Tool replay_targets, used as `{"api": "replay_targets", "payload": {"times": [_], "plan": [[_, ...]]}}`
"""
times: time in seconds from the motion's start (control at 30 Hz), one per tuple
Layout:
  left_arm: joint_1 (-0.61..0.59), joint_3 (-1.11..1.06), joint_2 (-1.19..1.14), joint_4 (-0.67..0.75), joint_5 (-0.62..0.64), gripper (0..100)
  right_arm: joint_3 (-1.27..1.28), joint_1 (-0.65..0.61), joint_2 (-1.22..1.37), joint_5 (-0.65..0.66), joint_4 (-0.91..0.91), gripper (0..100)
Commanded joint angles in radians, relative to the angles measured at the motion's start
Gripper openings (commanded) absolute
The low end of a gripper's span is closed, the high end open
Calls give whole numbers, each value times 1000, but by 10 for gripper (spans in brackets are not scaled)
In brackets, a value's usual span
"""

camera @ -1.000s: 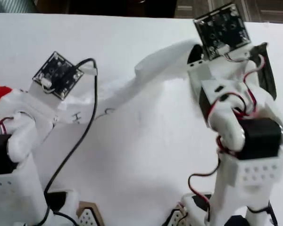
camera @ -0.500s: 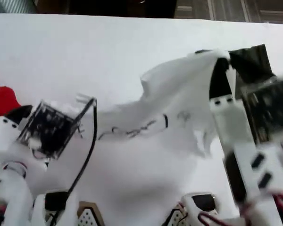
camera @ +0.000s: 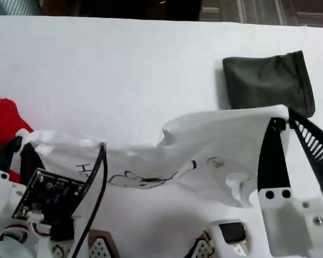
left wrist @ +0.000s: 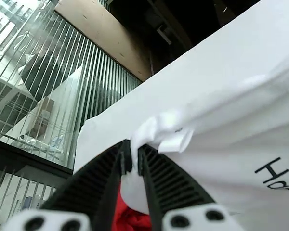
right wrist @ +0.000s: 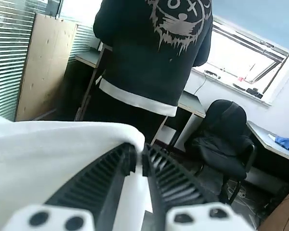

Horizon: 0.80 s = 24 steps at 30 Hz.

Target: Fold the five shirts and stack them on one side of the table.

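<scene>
The white table [camera: 124,59] takes up most of the high view, and across its lower half the white shirt [camera: 215,145] hangs stretched between the two arms, sagging and rumpled in the middle. From up there you also get the folded dark green shirt [camera: 266,80] lying flat at upper right and the red shirt [camera: 2,121] heaped at the left edge. The wrist views give the grips themselves. The left gripper [left wrist: 133,154] is pinching a bunched corner of the white shirt [left wrist: 221,130], with red cloth [left wrist: 130,219] just under its fingers. The right gripper [right wrist: 137,154] is pressed together on the fabric's [right wrist: 53,144] folded edge.

Half a second ago the shirt's right corner was up over the dark shirt. Both arms have since drawn back toward the bottom edge, the left gripper [camera: 17,148] low at the left and the right gripper [camera: 284,119] below the green shirt, which is now uncovered.

The white cloth is soft and thin, with a black line drawing and lettering. The green shirt is a neat matt rectangle. The black fingers are ribbed.
</scene>
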<state>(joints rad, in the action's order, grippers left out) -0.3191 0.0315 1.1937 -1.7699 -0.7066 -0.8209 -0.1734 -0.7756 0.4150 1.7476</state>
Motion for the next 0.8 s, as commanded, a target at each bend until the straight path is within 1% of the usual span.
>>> {"api": "replay_targets", "payload": {"times": [0.0, 0.13, 0.23, 0.43, 0.77], "plan": [[-8, -42, -17, 32, 5, 27, 83, 2, -4, 5, -24, 19], [-8, -65, -77, 107, 11, 27, 181, 2, -8, 5, -142, 19], [-8, 1, -103, 91, 38, 27, 184, 2, -15, 5, -156, 19], [-6, 84, -106, -5, 38, 27, 161, 1, -65, 5, -67, 19], [-9, 91, -104, -15, 44, 27, 170, 1, -183, 5, 15, 19]]}}
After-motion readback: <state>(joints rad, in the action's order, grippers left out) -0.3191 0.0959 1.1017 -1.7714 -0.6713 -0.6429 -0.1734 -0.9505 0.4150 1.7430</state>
